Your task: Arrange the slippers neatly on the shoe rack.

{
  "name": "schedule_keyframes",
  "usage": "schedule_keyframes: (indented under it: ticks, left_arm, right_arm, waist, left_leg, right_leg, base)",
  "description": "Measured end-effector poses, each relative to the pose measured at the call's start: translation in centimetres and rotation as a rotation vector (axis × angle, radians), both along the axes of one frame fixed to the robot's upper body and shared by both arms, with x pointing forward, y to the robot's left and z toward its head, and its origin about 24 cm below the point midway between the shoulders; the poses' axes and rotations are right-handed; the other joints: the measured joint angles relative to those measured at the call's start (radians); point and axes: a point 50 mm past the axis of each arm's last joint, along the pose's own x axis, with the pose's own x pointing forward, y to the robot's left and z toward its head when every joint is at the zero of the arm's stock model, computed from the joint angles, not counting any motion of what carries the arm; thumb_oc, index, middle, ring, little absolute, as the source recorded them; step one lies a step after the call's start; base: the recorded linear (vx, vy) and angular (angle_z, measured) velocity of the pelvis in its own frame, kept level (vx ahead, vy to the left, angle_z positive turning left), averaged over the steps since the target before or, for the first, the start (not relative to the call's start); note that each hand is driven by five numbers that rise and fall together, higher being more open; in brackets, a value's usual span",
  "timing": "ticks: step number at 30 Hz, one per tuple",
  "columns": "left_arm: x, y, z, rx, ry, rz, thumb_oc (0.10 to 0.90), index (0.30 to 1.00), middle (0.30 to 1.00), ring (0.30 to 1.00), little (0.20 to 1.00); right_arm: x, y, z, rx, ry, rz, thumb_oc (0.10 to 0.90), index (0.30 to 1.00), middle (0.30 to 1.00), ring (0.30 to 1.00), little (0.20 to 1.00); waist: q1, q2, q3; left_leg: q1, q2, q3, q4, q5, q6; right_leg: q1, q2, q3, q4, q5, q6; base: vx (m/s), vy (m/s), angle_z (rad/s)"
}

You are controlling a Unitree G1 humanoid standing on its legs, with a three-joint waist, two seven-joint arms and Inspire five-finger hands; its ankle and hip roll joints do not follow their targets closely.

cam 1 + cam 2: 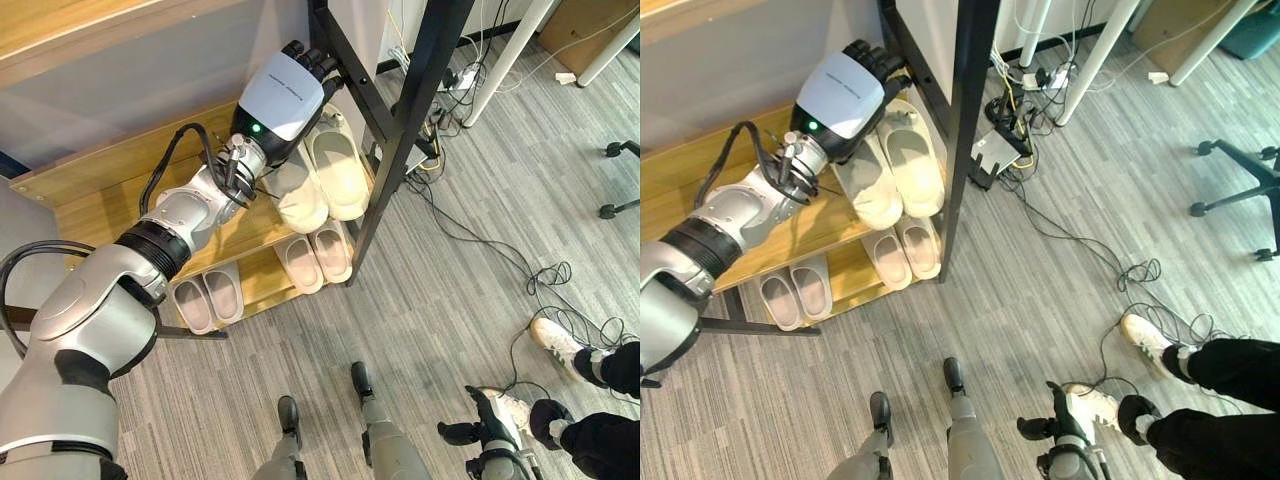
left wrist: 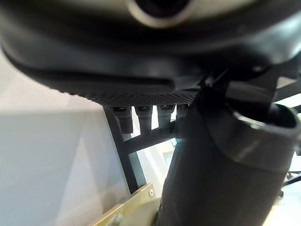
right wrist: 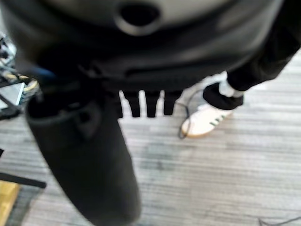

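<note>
1. I see my left hand [image 1: 300, 75] reaching over the upper shelf [image 1: 120, 195] of the rack [image 1: 395, 130], at its back corner by the black frame.
2. In the left wrist view its fingers [image 2: 143, 115] hang straight and relaxed with nothing between them and the thumb; past their tips are the frame bars and the wall.
3. The big cream slippers [image 1: 325, 170] lie side by side on the upper shelf, just beneath and behind the fingers, toes pointing to the shelf's front edge. I cannot tell whether the hand touches them.
4. Two smaller pairs sit on the lower shelf: a pinkish pair [image 1: 315, 258] below the cream ones, a greyish pair [image 1: 208, 298] further along.
5. My right hand [image 3: 141, 101] hangs over the carpet, fingers straight, holding nothing; beyond its fingertips is a person's white shoe [image 3: 204, 120].
</note>
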Motion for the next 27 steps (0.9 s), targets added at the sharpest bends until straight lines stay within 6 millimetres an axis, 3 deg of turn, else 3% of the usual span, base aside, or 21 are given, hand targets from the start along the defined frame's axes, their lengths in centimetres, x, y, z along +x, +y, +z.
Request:
schedule_keyframes:
  ticks: [19,27]
  left_arm:
    - [0.5,-0.6,-0.7,-0.010,0.028,0.023,0.800,0.900,0.900,0.900,0.900]
    - [1.2,-0.9,-2.2,0.118,0.052,0.103,0.800,0.900,0.900,0.900,0.900]
  right_arm:
    - [-0.2,0.3,-0.4,0.004,0.029,-0.010,0.800,0.900,0.900,0.900,0.900]
    - [-0.2,0.5,-0.5,0.005,0.031,0.002,0.800,0.900,0.900,0.900,0.900]
  waist:
    - [0.009,0.001,-0.001]
    - [0.006,0.005,-0.023]
  left_leg:
    - [0.012,-0.001,-0.001,0.000,0.001,-0.001]
    - [-0.009,0.000,0.001,0.000,0.002,0.000]
  right_leg:
    - [0.010,0.000,-0.002,0.000,0.000,0.000]
    - [-0.011,0.001,0.001,0.000,0.003,0.000]
  base:
    - [0.00,0.000,0.00]
    - [0.00,-0.001,0.00]
